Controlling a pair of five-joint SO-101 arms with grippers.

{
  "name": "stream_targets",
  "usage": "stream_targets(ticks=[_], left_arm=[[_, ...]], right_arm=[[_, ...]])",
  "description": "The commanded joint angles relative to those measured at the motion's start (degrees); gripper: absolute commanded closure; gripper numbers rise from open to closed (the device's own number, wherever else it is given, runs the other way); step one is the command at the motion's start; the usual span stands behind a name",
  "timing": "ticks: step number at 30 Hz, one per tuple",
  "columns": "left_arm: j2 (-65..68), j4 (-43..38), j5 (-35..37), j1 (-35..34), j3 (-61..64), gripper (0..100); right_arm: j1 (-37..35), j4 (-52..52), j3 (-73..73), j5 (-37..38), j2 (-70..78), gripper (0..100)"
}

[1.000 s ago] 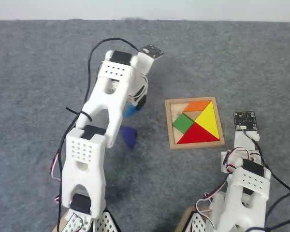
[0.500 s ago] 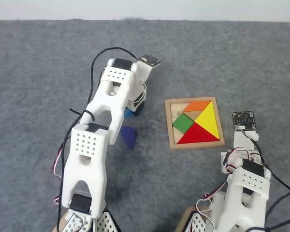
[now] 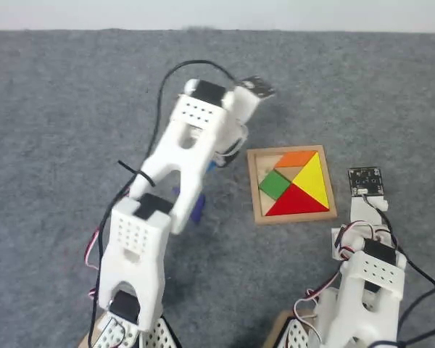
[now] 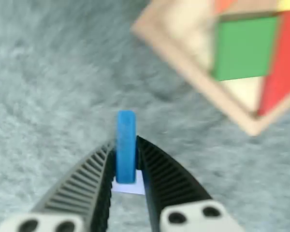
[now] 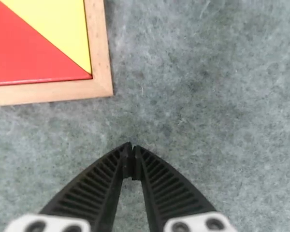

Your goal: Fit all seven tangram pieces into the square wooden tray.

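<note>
Two grippers in play: right gripper is nearest, fingers pressed together on nothing, over the grey carpet just beside a corner of the square wooden tray. Dark blue piece lies flat on the carpet, partly hidden under the left arm and apart from the tray, which holds orange, green, red and yellow pieces with bare wood beside the green. Left gripper pinches a blue piece on edge above the carpet, near the tray's green side.
</note>
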Motion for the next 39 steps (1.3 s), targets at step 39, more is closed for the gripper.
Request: stream_targets(ticks=[39], left_arm=[[-16.3,-18.5,-62.0,13.5,29.5,99]], right_arm=[[-0.7,-1.1,-0.3,0.8,-1.6,99.0]])
